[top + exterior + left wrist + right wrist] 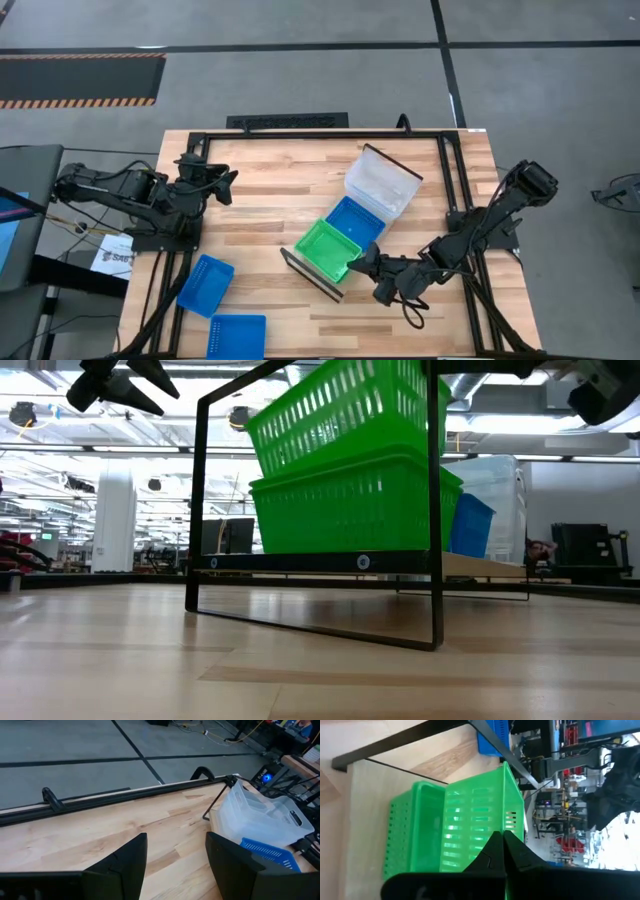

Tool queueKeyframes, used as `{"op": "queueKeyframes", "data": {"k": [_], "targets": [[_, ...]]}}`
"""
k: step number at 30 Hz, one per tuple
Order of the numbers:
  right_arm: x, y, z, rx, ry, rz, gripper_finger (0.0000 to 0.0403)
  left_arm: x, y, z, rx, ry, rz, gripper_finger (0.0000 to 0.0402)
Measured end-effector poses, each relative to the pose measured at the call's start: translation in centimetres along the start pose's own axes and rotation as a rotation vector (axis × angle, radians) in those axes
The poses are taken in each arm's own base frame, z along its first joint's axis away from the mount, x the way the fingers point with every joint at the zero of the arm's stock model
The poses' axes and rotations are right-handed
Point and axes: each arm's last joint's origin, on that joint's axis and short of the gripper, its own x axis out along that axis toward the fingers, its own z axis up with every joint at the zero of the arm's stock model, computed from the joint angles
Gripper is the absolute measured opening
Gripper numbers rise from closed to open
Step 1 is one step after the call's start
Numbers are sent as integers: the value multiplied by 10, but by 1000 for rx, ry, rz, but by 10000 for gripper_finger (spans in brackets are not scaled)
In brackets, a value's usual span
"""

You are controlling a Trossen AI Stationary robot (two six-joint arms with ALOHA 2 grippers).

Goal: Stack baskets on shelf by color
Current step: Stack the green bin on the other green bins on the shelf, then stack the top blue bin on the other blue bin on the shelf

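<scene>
**Green baskets tilted on the shelf's near end**

The shelf (pixel 325 270), a long light-wood board with thin black end frames, lies diagonally on the table (pixel 280 190), its long axis running from the front centre toward the back right. On it sit the green baskets (pixel 328 248), then a blue basket (pixel 357 220), then the clear baskets (pixel 383 181) at the far end. In the low view the upper green basket (pixel 335 410) sits tilted in the lower one (pixel 355 500); both have slotted plastic walls.

The right gripper (pixel 365 262), fingers shut, is holding the upper green basket's rim. The left gripper (pixel 222 183) hovers partly open and empty over bare wood at the table's left.

Two more blue baskets (pixel 205 285) lie near the front left edge.
</scene>
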Motion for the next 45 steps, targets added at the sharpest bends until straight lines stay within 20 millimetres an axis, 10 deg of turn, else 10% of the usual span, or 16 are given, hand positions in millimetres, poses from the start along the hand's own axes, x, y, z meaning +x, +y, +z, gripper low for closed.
{"op": "queueKeyframes", "data": {"k": [12,33,45], "targets": [[1,9,-4,1,-2,28,8,0,0,0,1,0,0,190],[1,14,-7,5,-22,-19,135,0,0,0,-15,15,-9,190],[-23,-44,1,168,208,-325,204,11,-33,-41,59,775,-289,190]]}}
